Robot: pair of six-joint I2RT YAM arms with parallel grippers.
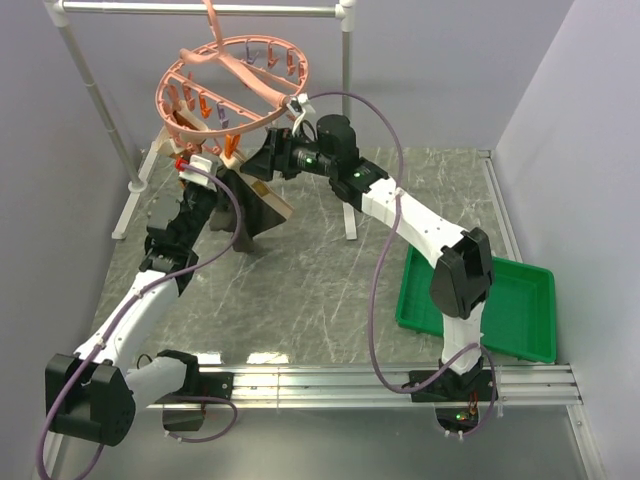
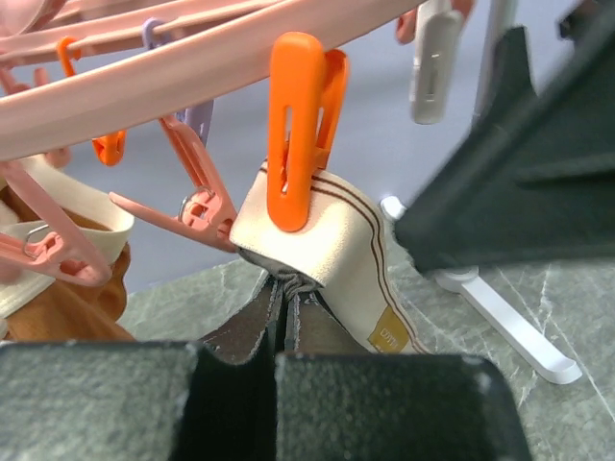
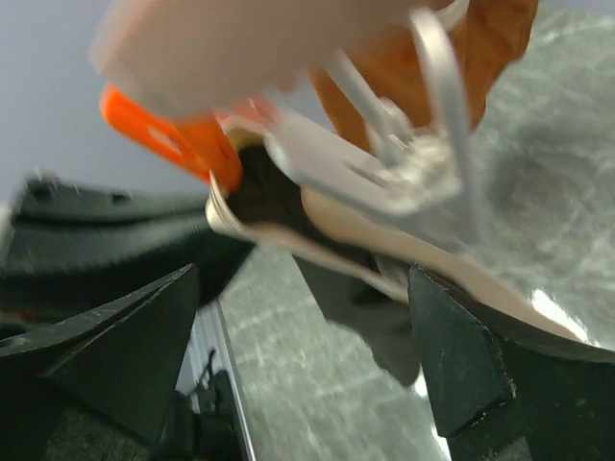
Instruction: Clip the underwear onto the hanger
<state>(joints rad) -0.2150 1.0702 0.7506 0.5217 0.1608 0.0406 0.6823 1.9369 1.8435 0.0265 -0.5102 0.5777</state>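
Underwear (image 1: 252,215) hangs off the near rim of the hanger (image 1: 232,85), above the worktop (image 1: 330,290). Its tan waistband (image 2: 332,240) is bitten by one orange clip (image 2: 303,125), with the dark cloth drooping below. Left tool (image 2: 279,336) is closed tight on a fold of the dark cloth just under that clip, holding it up. Right tool (image 3: 303,283) is wide open and empty, jaws either side of the waistband and a pale blurred clip (image 3: 384,168); it seems to touch neither, but the wrist view is too smeared to be sure. Step looks like fixing a second point, since one clip alone leaves the garment lopsided. To do it well, left should hold the band level and taut along the rim. Right should squeeze the next clip's tail ends, not its mouth, so it gapes, then feed the band edge deep in before letting go. Don't tug down: the orange clip's bite looks shallow. Steer clear of the orange-brown garment (image 2: 82,288) clipped just beside.
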